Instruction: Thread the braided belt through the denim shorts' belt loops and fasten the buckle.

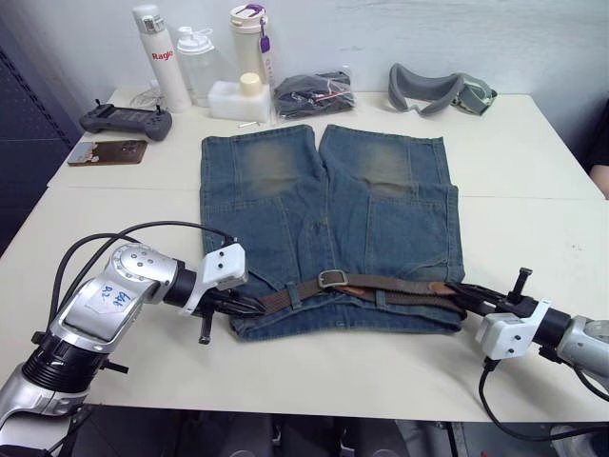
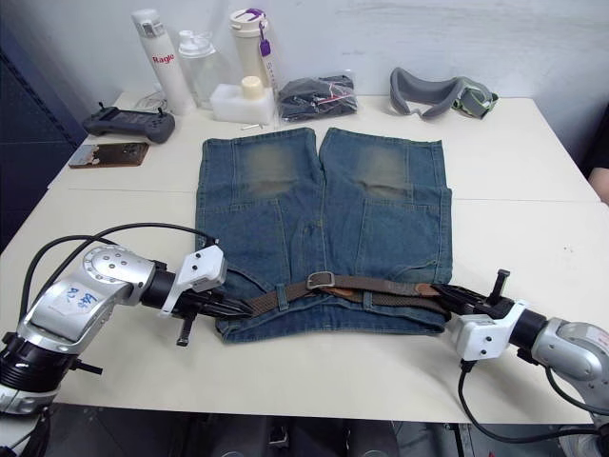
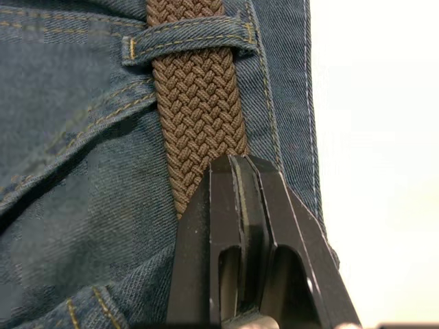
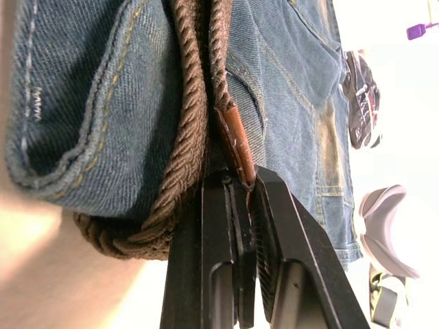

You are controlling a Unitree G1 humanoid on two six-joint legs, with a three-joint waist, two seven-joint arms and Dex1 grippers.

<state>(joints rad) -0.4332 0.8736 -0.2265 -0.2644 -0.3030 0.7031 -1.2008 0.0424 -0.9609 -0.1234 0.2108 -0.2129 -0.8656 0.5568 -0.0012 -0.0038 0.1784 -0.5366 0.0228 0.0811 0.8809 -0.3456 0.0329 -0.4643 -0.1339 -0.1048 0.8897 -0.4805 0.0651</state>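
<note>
We are in the fastening step, by our reading: the belt [image 1: 400, 286] already runs along the waistband of the shorts [image 1: 324, 219], under a loop [image 3: 185, 42], near the table's [image 1: 533, 200] front edge. The buckle [image 1: 332, 278] sits mid-waistband. Our left gripper [image 1: 249, 305] is closed on the belt's braid at the shorts' left corner. Our right gripper [image 2: 447, 296] pinches the belt's leather tip [image 4: 235, 140] at the right corner. Next we likely must let go of the belt and draw both grippers back. The belt is brown, tightly woven, doubled at the right.
</note>
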